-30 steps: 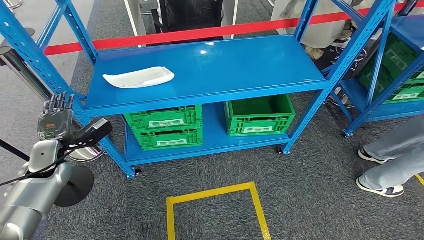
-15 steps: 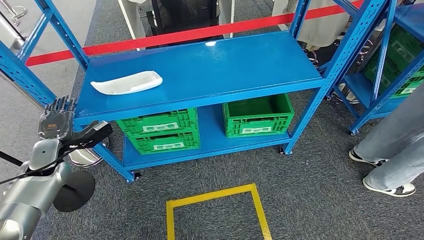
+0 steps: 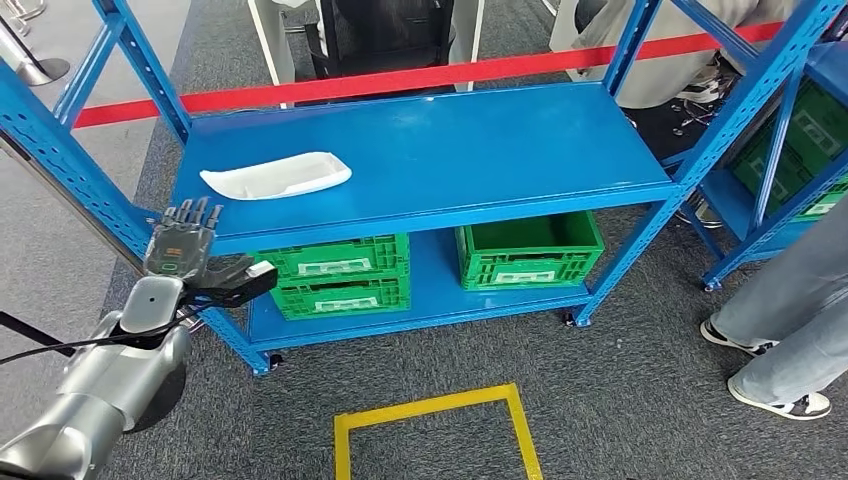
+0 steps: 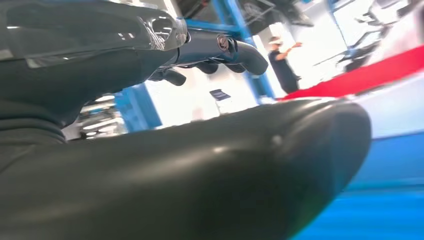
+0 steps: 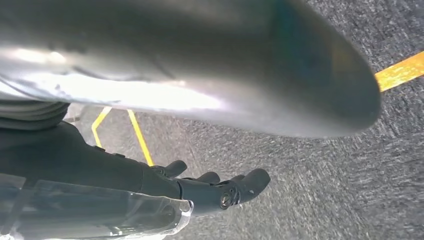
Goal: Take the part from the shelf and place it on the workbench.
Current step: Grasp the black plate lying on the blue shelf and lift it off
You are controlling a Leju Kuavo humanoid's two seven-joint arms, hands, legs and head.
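Note:
A long white molded part (image 3: 277, 175) lies on the left of the blue shelf's top board (image 3: 480, 150). My left hand (image 3: 190, 250) is raised just in front of the shelf's front left corner, below and to the left of the part, with fingers straight and thumb spread, holding nothing. In the left wrist view the left hand (image 4: 200, 50) is seen against the blue frame, thumb large and blurred. My right hand (image 5: 200, 190) hangs over grey carpet, fingers apart and empty.
Green crates (image 3: 335, 272) (image 3: 527, 248) sit on the lower board. A red barrier tape (image 3: 420, 75) runs behind the shelf. A yellow taped square (image 3: 435, 430) marks the carpet. A person's legs (image 3: 785, 330) stand at the right, beside a second blue shelf (image 3: 790, 150).
The whole picture shifted, so the camera moved. My left hand has risen and moved right, closer to the shelf's front left corner. The white part stays where it lay.

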